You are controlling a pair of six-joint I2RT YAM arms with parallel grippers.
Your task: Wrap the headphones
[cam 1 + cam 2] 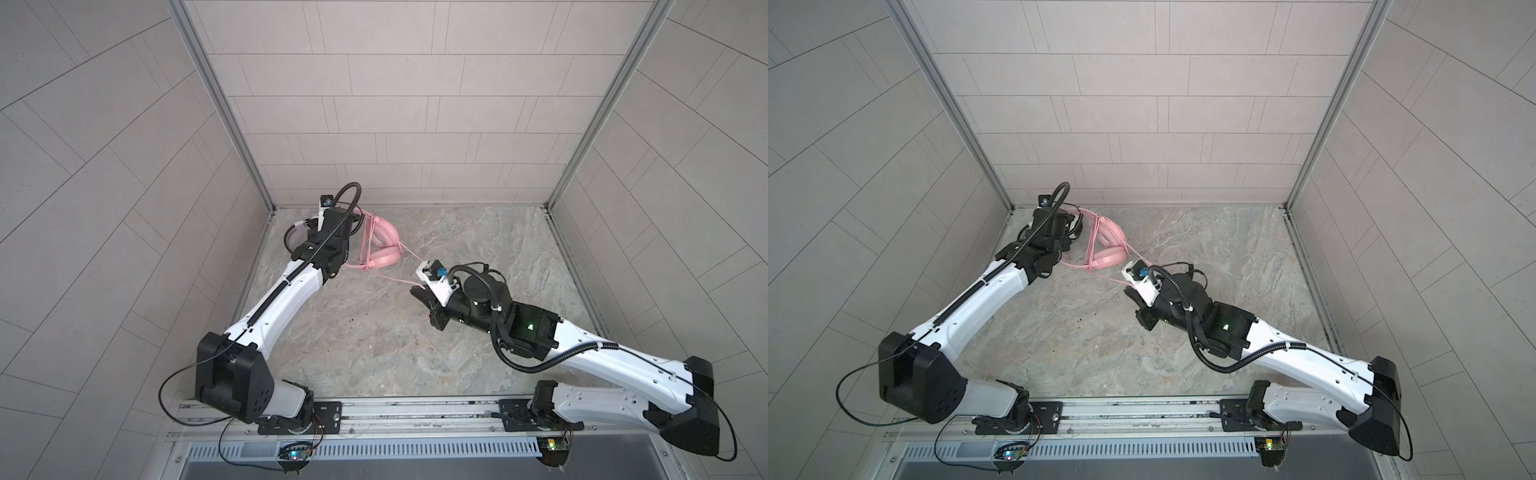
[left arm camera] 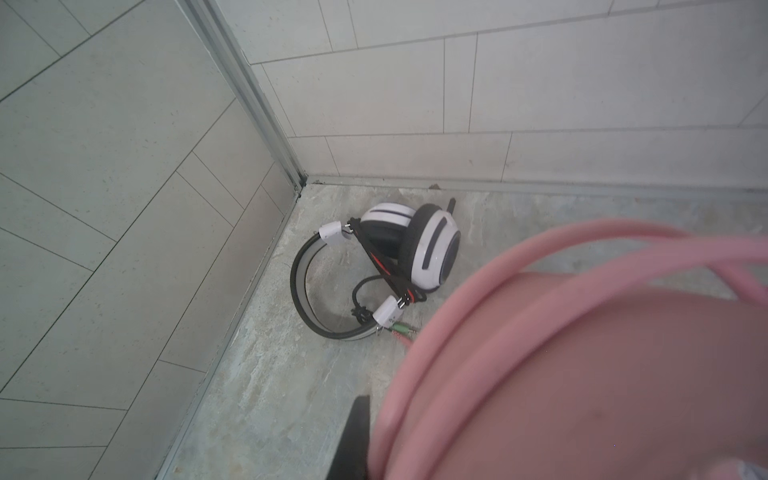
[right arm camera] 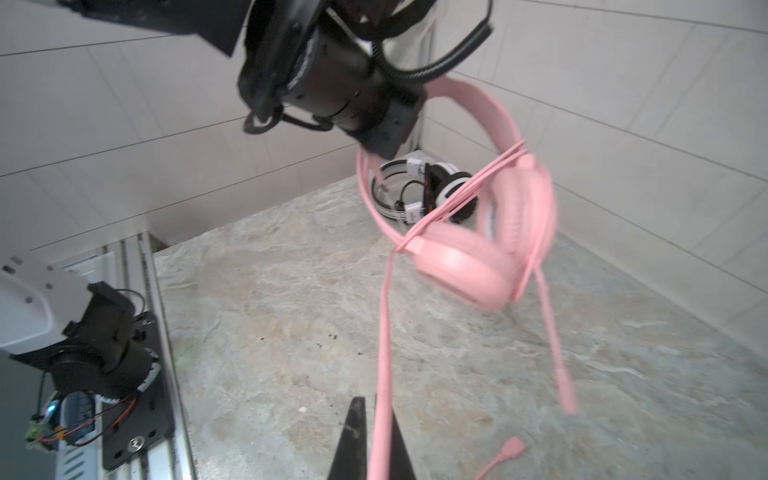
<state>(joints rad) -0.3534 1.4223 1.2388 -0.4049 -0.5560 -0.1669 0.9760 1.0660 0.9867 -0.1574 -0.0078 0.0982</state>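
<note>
Top view: pink headset near back-left corner of desk, left wrist view: white-and-black headset lying in corner, cord bound across it, right wrist view: left pincer gripping pink headset by the band, pink cable looped round earcups, clamped in right pincer

The grey stone-look worktop is mottled and matt. In its far left corner, the white-and-black headset has glossy plastic shells and matt black cushions. The pink over-ear headset is smooth, satin plastic; its pink cable looks rubbery and matt.
</note>
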